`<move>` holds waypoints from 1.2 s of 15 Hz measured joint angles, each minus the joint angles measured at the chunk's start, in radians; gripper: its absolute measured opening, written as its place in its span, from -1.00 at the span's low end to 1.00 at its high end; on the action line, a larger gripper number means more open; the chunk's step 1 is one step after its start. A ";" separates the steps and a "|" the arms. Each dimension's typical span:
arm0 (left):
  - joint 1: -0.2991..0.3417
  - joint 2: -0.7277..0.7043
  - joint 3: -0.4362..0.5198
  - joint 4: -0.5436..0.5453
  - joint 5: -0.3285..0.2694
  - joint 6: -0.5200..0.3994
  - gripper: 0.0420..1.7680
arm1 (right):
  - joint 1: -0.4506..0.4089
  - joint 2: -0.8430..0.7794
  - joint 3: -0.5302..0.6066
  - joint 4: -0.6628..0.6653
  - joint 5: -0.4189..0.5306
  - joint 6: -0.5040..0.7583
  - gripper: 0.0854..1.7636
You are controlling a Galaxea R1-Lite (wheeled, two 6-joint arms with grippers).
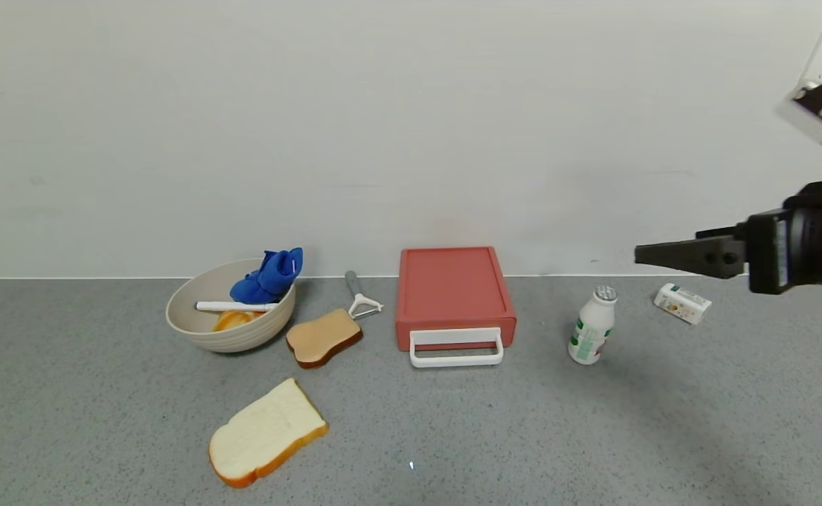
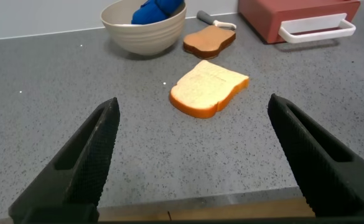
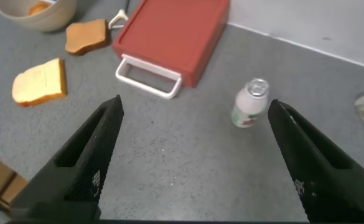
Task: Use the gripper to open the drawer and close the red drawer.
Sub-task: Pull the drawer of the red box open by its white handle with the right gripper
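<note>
The red drawer [image 1: 453, 288] sits shut at the back middle of the grey table, its white loop handle [image 1: 456, 348] facing me. My right gripper [image 1: 657, 254] hovers high at the right, above a bottle, fingers pointing left, apart from the drawer. In the right wrist view it [image 3: 195, 106] is open and empty, with the drawer [image 3: 172, 31] and handle [image 3: 147, 76] ahead of it. My left gripper [image 2: 193, 102] is open and empty, well above the table by its front edge, with the drawer [image 2: 294, 9] far off. It is out of the head view.
A beige bowl [image 1: 228, 337] holding a blue cloth [image 1: 270, 277] stands left of the drawer, with a peeler [image 1: 360, 295] and a brown toast slice [image 1: 323, 337] between them. A white bread slice [image 1: 266, 432] lies in front. A white bottle [image 1: 592, 327] and a small carton [image 1: 683, 303] are at the right.
</note>
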 joint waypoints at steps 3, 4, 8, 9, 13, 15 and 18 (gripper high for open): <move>0.000 0.000 0.000 0.000 0.000 0.000 0.94 | 0.074 0.116 -0.042 -0.001 -0.002 -0.001 0.94; 0.000 0.000 0.000 0.000 0.000 0.000 0.94 | 0.092 0.156 -0.056 -0.001 -0.002 -0.001 0.94; 0.000 0.000 0.000 0.000 0.001 0.000 0.94 | 0.133 0.293 -0.114 -0.001 -0.002 -0.002 0.94; 0.000 0.000 0.000 0.000 0.000 0.000 0.94 | 0.139 0.322 -0.127 -0.001 -0.002 -0.003 0.94; 0.000 0.000 0.000 0.000 0.000 -0.001 0.94 | 0.154 0.433 -0.185 0.003 -0.005 -0.003 0.84; 0.000 0.000 0.000 0.000 0.000 0.000 0.94 | 0.158 0.475 -0.212 0.003 -0.005 -0.004 0.44; 0.000 0.000 0.000 0.000 0.000 -0.001 0.94 | 0.159 0.527 -0.253 0.008 -0.012 -0.005 -0.02</move>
